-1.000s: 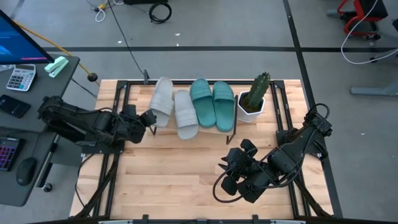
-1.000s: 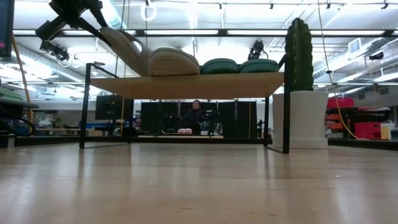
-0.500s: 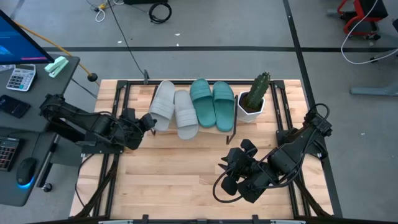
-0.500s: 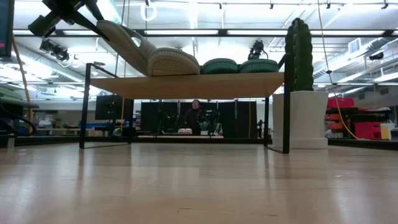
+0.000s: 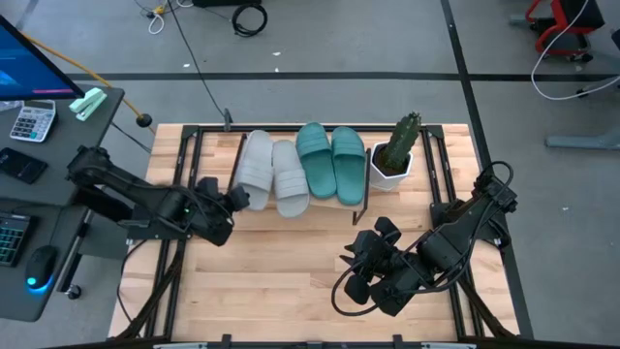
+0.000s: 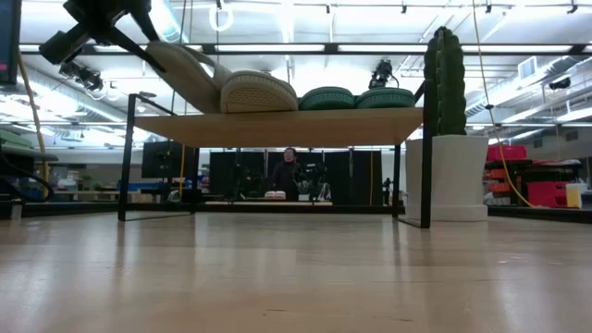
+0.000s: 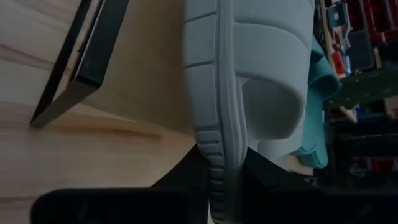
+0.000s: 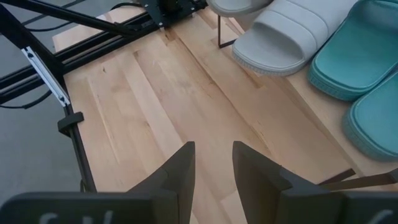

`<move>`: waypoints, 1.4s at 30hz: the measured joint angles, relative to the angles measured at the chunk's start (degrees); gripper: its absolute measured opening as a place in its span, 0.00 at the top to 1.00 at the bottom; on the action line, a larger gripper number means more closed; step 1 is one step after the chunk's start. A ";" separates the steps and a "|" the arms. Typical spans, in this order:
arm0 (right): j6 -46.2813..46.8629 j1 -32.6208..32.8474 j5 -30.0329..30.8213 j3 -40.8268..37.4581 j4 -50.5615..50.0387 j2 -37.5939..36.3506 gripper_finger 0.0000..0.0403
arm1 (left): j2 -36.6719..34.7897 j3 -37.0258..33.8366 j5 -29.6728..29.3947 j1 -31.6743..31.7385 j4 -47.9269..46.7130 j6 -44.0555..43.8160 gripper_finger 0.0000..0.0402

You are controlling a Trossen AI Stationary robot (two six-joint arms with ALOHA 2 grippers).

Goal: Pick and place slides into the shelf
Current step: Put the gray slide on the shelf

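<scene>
Evenly and brightly lit from overhead. Long ceiling strip lights (image 6: 277, 48) visible in the low view, bleached to white glare against a dimmer room behind. Only soft, short shadows on the worktop (image 5: 281, 267) seen from above. Foreground boards in the low view soft and out of focus. Left wrist view dim and blurred at close range, grey slide (image 7: 249, 81) filling it, left tool (image 7: 224, 199) in near-black shadow. Right wrist view clear, right tool (image 8: 211, 177) slightly soft.

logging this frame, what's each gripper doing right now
Left gripper: shut on the toe end of the leftmost grey slide, at the shelf.
Right gripper: open, holding nothing, over the bare table.
</scene>
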 joint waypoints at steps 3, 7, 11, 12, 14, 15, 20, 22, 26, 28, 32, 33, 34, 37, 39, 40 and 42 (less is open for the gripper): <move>0.00 0.00 -0.24 0.00 0.16 0.00 0.72 | 0.12 0.00 0.17 -0.04 -0.05 2.00 0.83; 0.00 0.00 -0.39 0.00 0.42 0.00 0.72 | -0.09 0.00 0.73 -0.14 -1.70 3.71 0.77; 0.01 0.02 -0.42 0.00 0.42 0.00 0.72 | -0.07 0.00 0.96 -0.90 -5.17 3.04 0.72; 0.00 0.04 -0.42 0.00 0.42 0.00 0.72 | -0.07 0.00 0.91 -1.02 -5.63 3.01 0.70; -0.01 0.04 -0.42 0.00 0.42 0.00 0.72 | -0.07 0.00 0.91 -1.02 -5.80 3.04 0.67; -0.06 0.04 -0.42 0.00 0.42 0.00 0.72 | -0.07 0.00 0.87 -1.02 -5.78 3.28 0.65; -0.48 0.04 -0.42 0.00 0.42 0.00 0.72 | -0.04 0.00 0.78 -1.02 -5.70 3.50 0.55; -0.50 0.04 -0.42 0.00 0.42 0.00 0.72 | -0.03 0.00 0.76 -1.00 -5.71 3.51 0.51; -0.52 0.04 -0.42 0.00 0.42 0.00 0.72 | -0.03 0.00 0.68 -1.00 -5.55 3.55 0.43; -0.52 0.04 -0.42 0.00 0.42 0.00 0.72 | -0.03 0.00 0.56 -1.00 -4.72 4.22 0.40; -0.55 0.04 -0.42 0.00 0.42 0.00 0.72 | -0.03 0.00 -0.23 -0.91 -0.81 6.92 0.39; -0.55 0.04 -0.42 0.00 0.42 0.00 0.72 | -0.03 0.00 -0.40 -0.91 0.02 8.01 0.40; -0.57 0.04 -0.42 0.00 0.42 0.00 0.72 | -0.03 0.00 -0.47 -0.91 0.64 8.90 0.41; -0.51 0.04 -0.42 0.00 0.42 0.00 0.72 | 0.06 0.00 -0.47 -0.91 0.53 9.75 0.47; -0.50 0.04 -0.42 0.00 0.42 0.00 0.72 | 0.15 0.00 -0.42 -0.91 0.11 9.53 0.53; -0.48 0.04 -0.42 0.00 0.44 0.00 0.72 | 0.14 0.00 -0.39 -0.91 0.13 9.55 0.56; -0.26 0.04 -0.42 0.00 0.42 0.00 0.72 | 0.12 0.00 0.37 -0.91 0.15 9.52 0.62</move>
